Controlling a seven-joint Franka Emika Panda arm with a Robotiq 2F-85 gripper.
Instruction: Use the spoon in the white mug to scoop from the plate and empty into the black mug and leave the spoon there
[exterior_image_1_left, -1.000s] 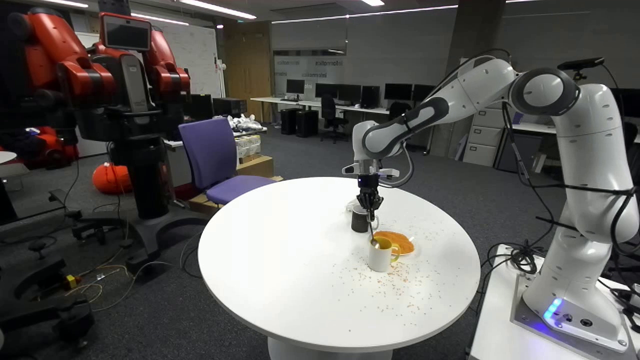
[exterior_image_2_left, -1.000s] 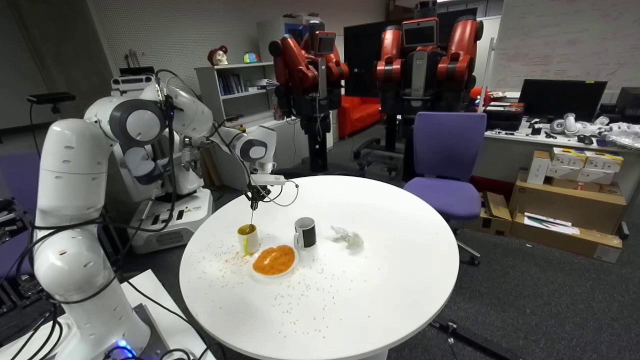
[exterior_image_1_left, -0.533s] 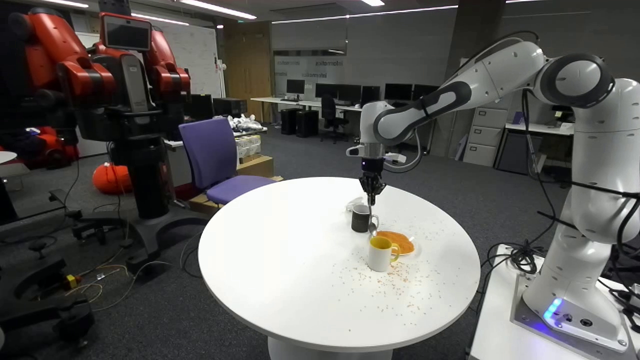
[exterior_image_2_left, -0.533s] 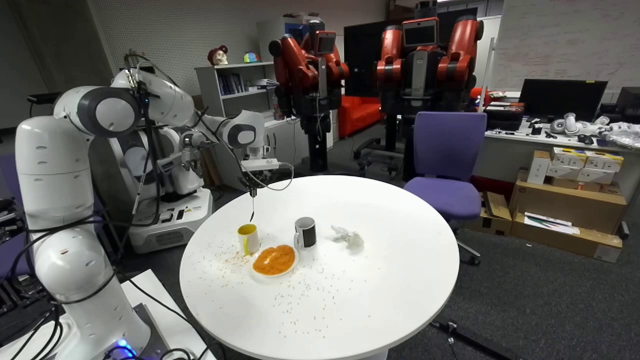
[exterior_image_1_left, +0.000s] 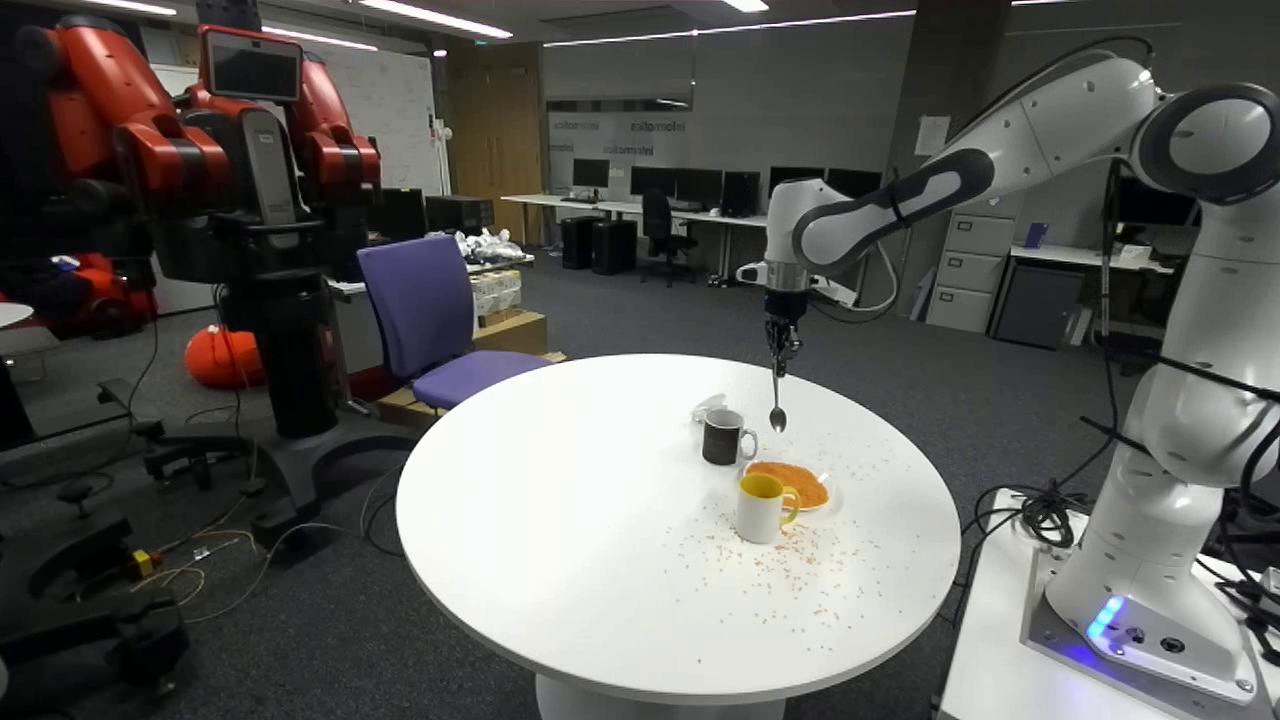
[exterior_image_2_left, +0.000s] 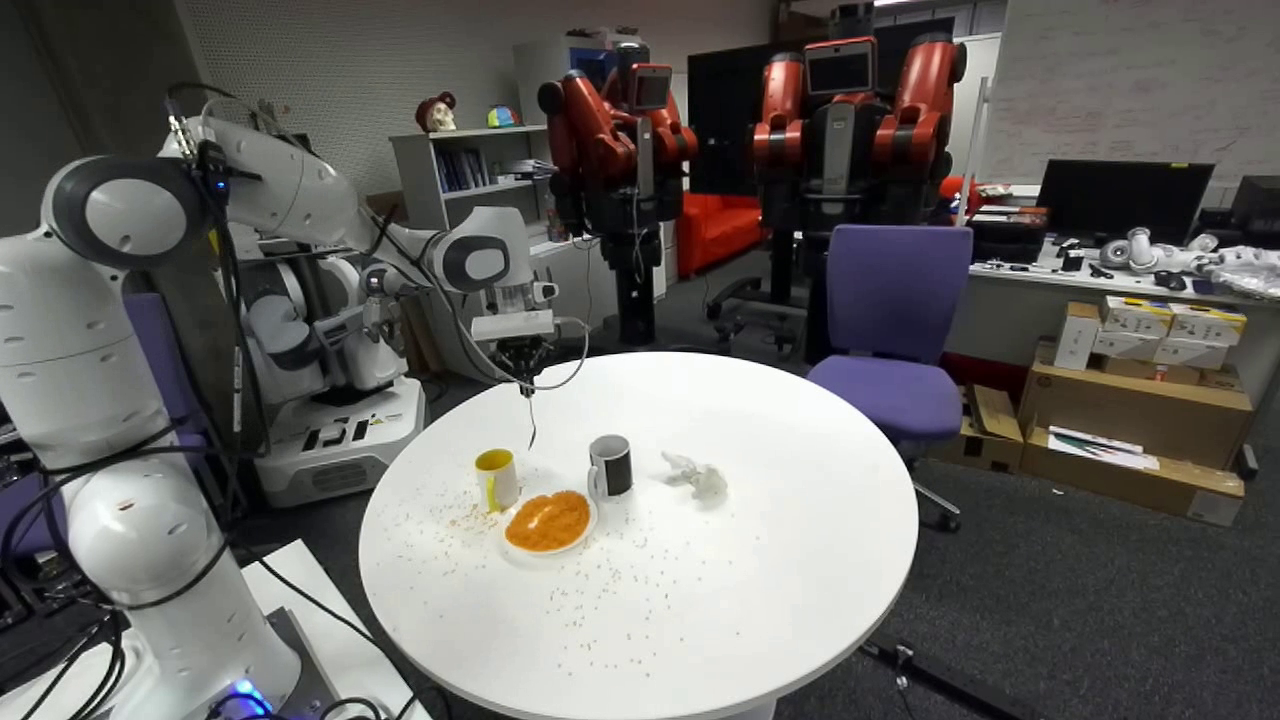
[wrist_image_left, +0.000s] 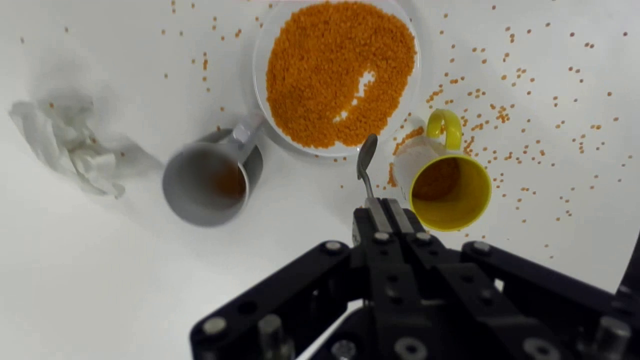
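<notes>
My gripper (exterior_image_1_left: 780, 368) is shut on the spoon (exterior_image_1_left: 777, 415), which hangs bowl-down above the table. The gripper (wrist_image_left: 387, 202) and spoon (wrist_image_left: 367, 155) also show in the wrist view; the bowl looks empty and overlaps the near edge of the plate. The white mug (exterior_image_1_left: 755, 522) has a yellow inside and handle (wrist_image_left: 445, 127), with orange grains at its bottom. The plate (wrist_image_left: 261, 85) holds a heap of orange grains with a bare streak. The black mug (exterior_image_2_left: 618, 470) stands upright beside the plate, grey inside (wrist_image_left: 192, 190), with some orange at its bottom.
The round white table (exterior_image_1_left: 560, 530) carries scattered orange grains around the white mug and plate. A crumpled clear wrapper (exterior_image_2_left: 700, 478) lies beyond the black mug; it also shows in the wrist view (wrist_image_left: 70, 150). A purple chair (exterior_image_2_left: 895, 380) stands by the table's edge.
The spoon was inside the white mug a second ago. My gripper has lifted it out and carried it up and away from that mug, to above the area between the mugs.
</notes>
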